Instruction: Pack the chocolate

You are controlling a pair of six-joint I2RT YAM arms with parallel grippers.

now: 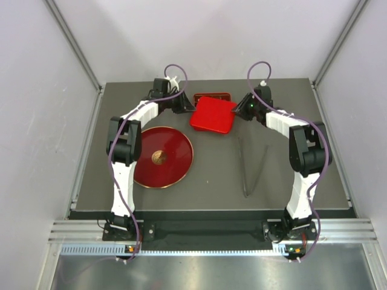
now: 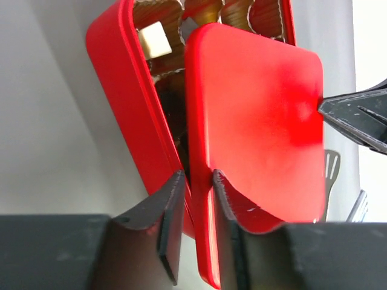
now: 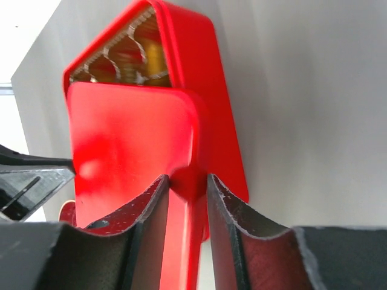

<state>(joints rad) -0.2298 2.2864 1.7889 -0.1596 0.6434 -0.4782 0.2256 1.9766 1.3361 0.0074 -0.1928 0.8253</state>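
Left fingers (image 2: 171,211) nearly closed, clamping 1 edge of the red lid (image 2: 254,121). Right fingers (image 3: 154,211) clamp the opposite edge. Lid lies offset over the red box (image 2: 115,90). Chocolate (image 2: 154,41) sits inside the box; 1 cream-white block visible. Plate (image 1: 175,172) lies left of the box.

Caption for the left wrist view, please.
Left gripper grips the red lid partly covering the red box, one cream chocolate showing.

The lid (image 2: 254,121) and box (image 2: 118,96) are glossy red. The box's liner (image 2: 266,17) is ribbed gold, one chocolate (image 2: 153,40) cream-white. The plate (image 1: 175,172) is dark red, the worktop (image 1: 217,181) dark grey.
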